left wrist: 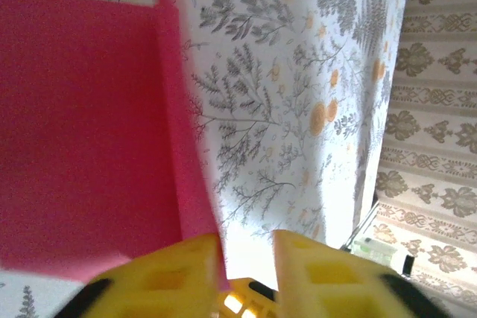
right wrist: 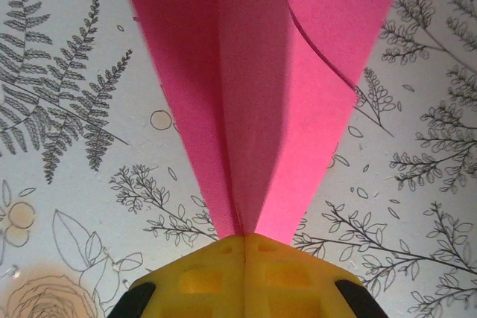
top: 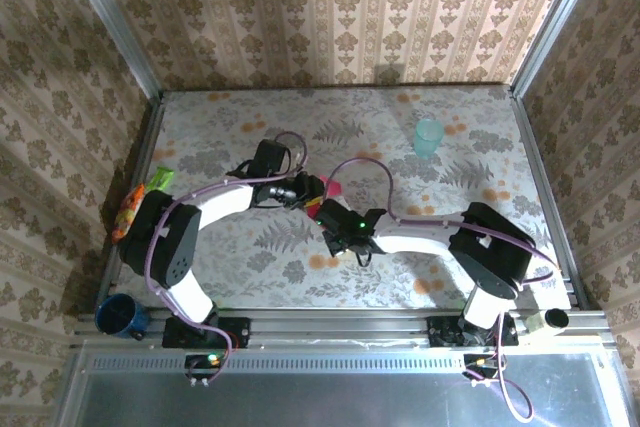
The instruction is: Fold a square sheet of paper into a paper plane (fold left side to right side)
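Surface (top: 250, 137): it is covered with a flower-printed cloth, and the two arms are brought together near its middle.
Paper (right wrist: 253, 94): it is found near the middle of the surface, between the two claws. It is already narrowed to a point with a centre crease, and one long edge is seen raised off the surface in the left wrist view.
Right claw (right wrist: 244, 237): it is pressed together on the pointed tip of the paper, so the tip is pinched.
Left claw (left wrist: 246, 240): it is spread, with a clear gap between the fingers. The raised edge of the paper is seen just beside one finger, and nothing is gripped.
Cup (top: 428, 136): it is set upright at the far right, well apart from the paper.
Step in hand: the left-over-right fold along the centre crease is judged to be under way, with the tip anchored and the left side not yet laid over.
Next move: the raised edge would need to be taken by the left claw, carried across onto the right half and pressed flat, while the tip is kept from sliding.
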### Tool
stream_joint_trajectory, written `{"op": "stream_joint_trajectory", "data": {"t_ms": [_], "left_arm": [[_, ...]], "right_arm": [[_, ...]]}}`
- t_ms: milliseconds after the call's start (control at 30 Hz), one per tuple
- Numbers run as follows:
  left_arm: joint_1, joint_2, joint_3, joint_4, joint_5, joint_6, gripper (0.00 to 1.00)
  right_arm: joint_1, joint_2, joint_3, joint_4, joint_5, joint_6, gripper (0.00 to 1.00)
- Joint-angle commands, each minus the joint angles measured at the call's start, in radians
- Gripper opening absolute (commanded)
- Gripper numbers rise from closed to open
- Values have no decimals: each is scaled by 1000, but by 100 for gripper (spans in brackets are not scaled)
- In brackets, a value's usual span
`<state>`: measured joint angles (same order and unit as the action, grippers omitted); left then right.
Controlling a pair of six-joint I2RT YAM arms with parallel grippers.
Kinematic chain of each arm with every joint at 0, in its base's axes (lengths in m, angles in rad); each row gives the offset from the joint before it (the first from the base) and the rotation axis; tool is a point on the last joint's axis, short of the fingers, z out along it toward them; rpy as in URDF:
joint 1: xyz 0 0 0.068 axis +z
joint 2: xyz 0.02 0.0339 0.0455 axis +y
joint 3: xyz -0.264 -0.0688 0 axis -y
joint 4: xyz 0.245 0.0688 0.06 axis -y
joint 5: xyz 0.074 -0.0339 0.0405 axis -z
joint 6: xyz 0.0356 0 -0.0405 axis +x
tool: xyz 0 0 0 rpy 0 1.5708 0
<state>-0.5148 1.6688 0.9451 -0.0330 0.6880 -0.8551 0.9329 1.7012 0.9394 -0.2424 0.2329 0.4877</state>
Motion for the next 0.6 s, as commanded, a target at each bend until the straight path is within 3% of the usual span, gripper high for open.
{"op": "stream_joint_trajectory", "data": {"t_ms": [0, 267, 567], "left_arm": [[37, -73, 44, -52, 21, 58, 36], [150, -158, -6, -92, 31, 121, 42], [115, -138, -101, -38, 43, 121, 42]], "right_arm": [[-48, -59, -49, 103, -193, -15, 0], [-185, -71, -144, 277, -549, 16, 0], [-271, 5, -203, 471, -785, 78, 0]]}}
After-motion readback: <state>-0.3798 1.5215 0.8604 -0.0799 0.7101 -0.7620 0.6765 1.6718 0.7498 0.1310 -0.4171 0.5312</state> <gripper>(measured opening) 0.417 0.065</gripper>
